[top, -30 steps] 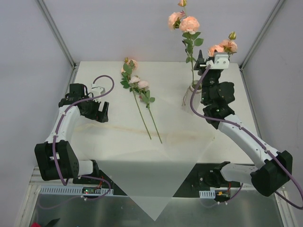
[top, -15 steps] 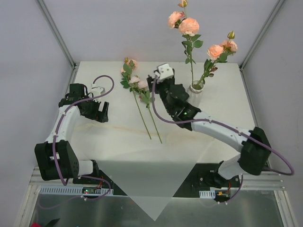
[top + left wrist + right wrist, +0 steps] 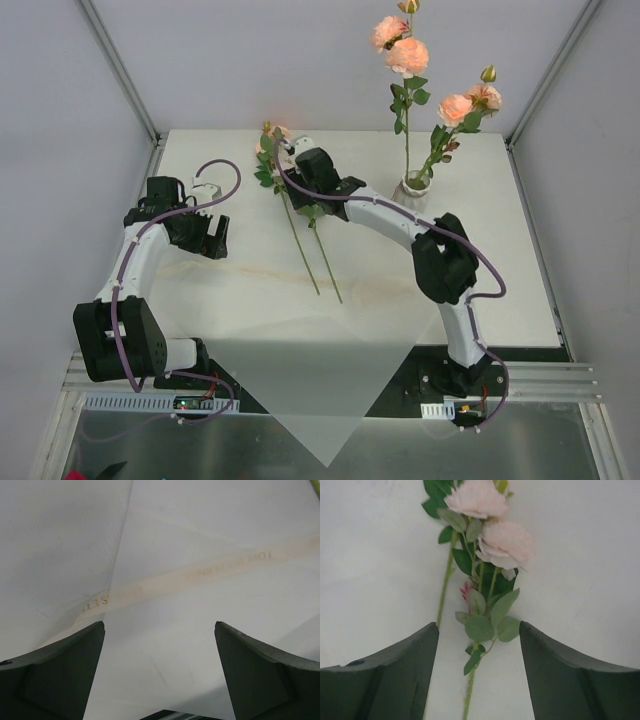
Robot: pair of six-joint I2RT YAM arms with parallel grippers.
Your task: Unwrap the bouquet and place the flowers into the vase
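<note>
The bouquet is unwrapped, and its white paper (image 3: 312, 385) lies flat over the table's front. Two flowers (image 3: 412, 60) stand in the off-white vase (image 3: 412, 190) at the back right. Two more flowers (image 3: 310, 235) lie on the table left of it, blooms toward the back. My right gripper (image 3: 298, 165) hangs open over their leafy tops. In the right wrist view a green stem (image 3: 471, 687) and pale pink blooms (image 3: 505, 542) lie between the open right gripper (image 3: 479, 624) fingers, untouched. My left gripper (image 3: 214, 243) is open over bare paper (image 3: 165, 655).
A faint tan printed band (image 3: 200, 572) crosses the paper, seen too as a tan band (image 3: 250, 270) in the top view. The paper's corner (image 3: 326, 462) overhangs the near edge between the arm bases. White walls and slanted frame posts (image 3: 120, 70) enclose the table.
My right arm has swung left from the vase to the flowers lying on the table, its jaws widening. The second flower stays standing in the vase. The left arm has not moved.
</note>
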